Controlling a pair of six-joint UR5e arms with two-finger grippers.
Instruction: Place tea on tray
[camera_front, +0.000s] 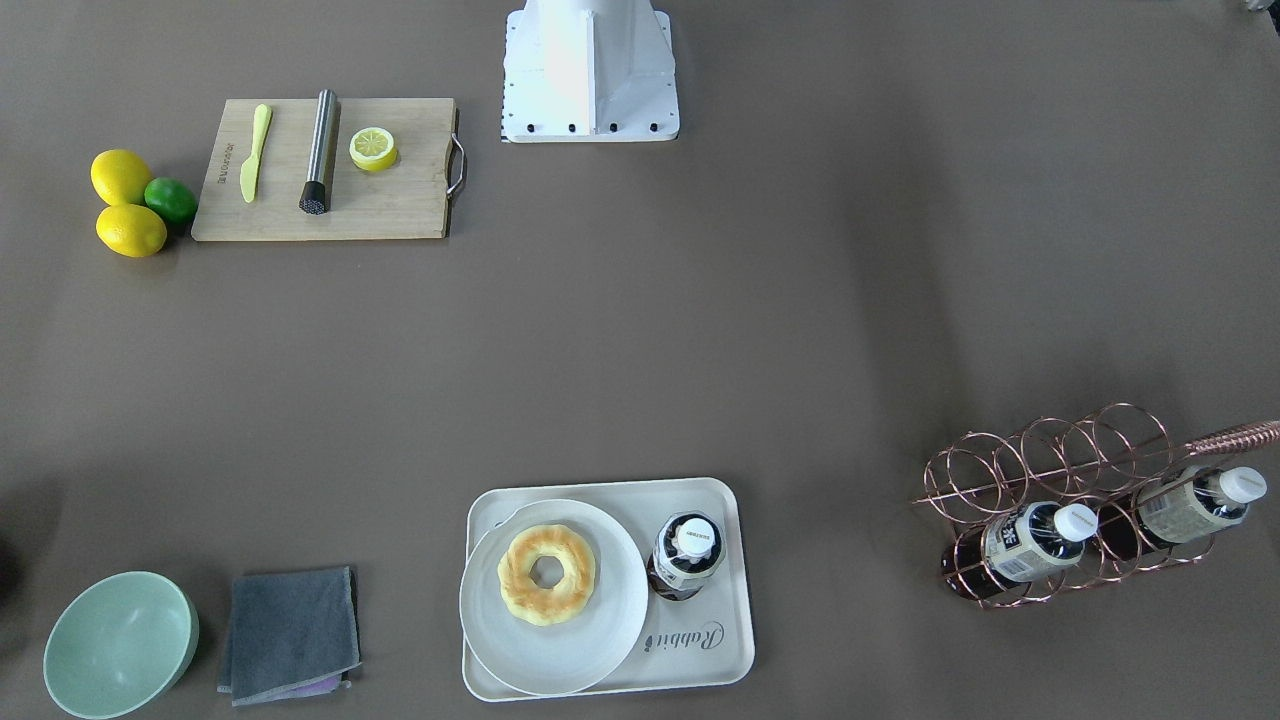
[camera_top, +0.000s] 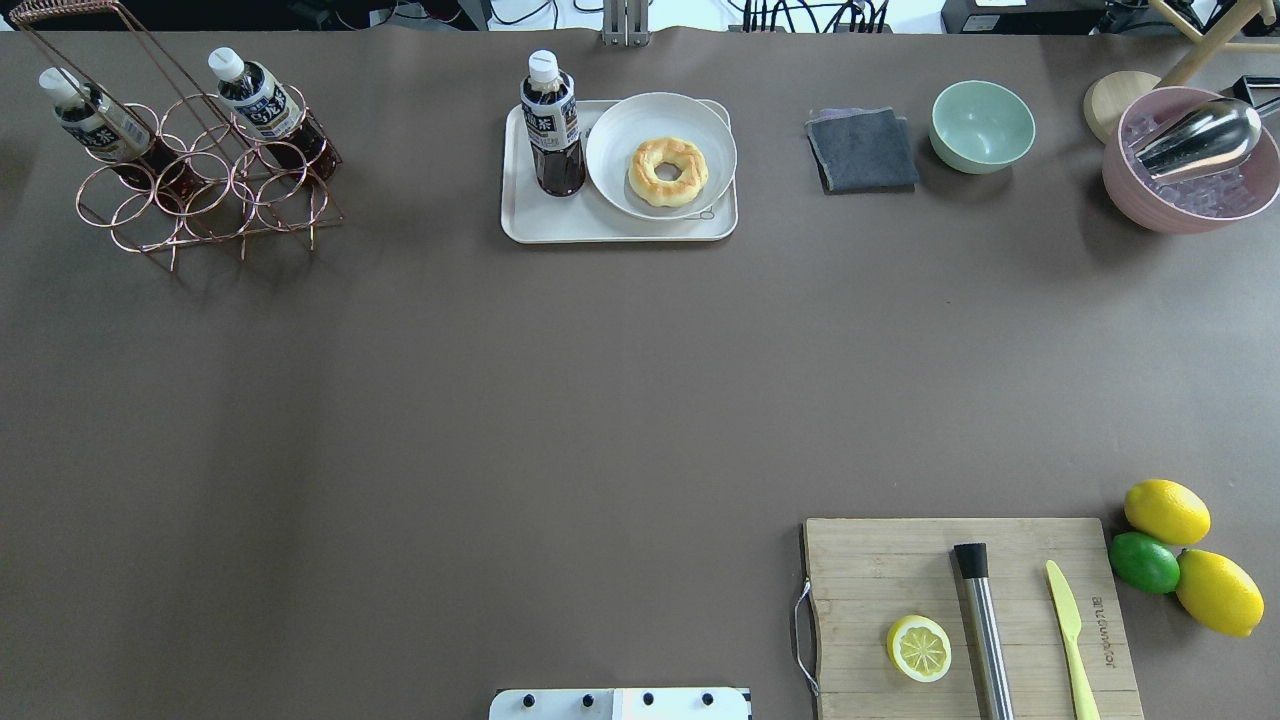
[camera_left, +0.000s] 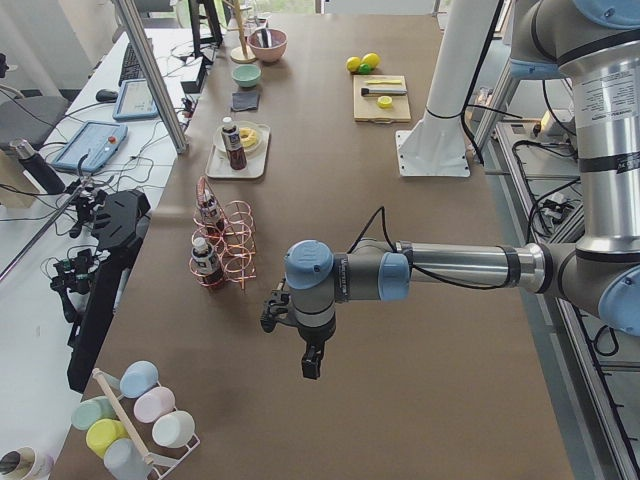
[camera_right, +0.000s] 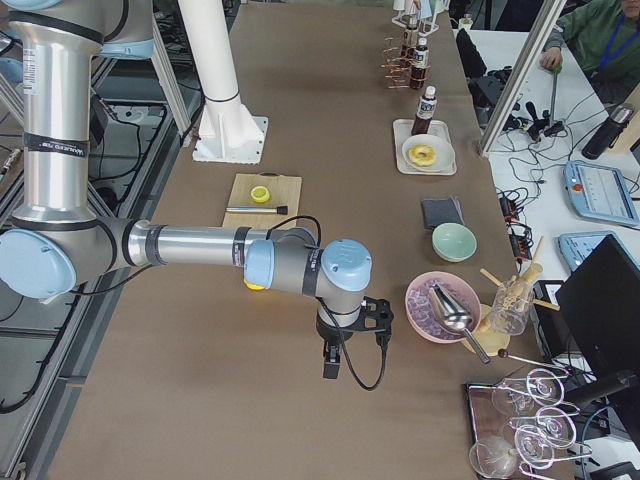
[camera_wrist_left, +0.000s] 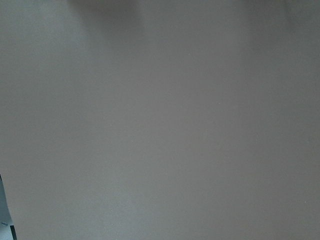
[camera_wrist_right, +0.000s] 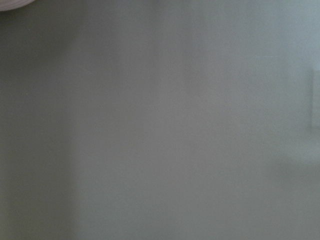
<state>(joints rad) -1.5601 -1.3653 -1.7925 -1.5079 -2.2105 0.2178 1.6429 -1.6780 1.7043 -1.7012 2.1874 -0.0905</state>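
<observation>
One tea bottle (camera_front: 687, 555) (camera_top: 551, 125) with a white cap stands upright on the off-white tray (camera_front: 700, 645) (camera_top: 560, 228), beside the round plate. Two like bottles (camera_front: 1030, 540) (camera_front: 1190, 505) lie in a copper wire rack (camera_top: 200, 190). Neither gripper touches anything. My left gripper (camera_left: 311, 362) hangs over bare table far from the rack, seen only in the exterior left view. My right gripper (camera_right: 331, 365) hangs near a pink bowl, seen only in the exterior right view. I cannot tell whether either is open or shut. Both wrist views show only bare table.
A white plate (camera_top: 615, 170) with a doughnut (camera_top: 668, 171) shares the tray. A grey cloth (camera_top: 862, 150), green bowl (camera_top: 982, 125) and pink ice bowl (camera_top: 1190, 165) with a scoop line the far edge. Near the robot lie a cutting board (camera_top: 880, 570), lemons and a lime (camera_top: 1143, 562).
</observation>
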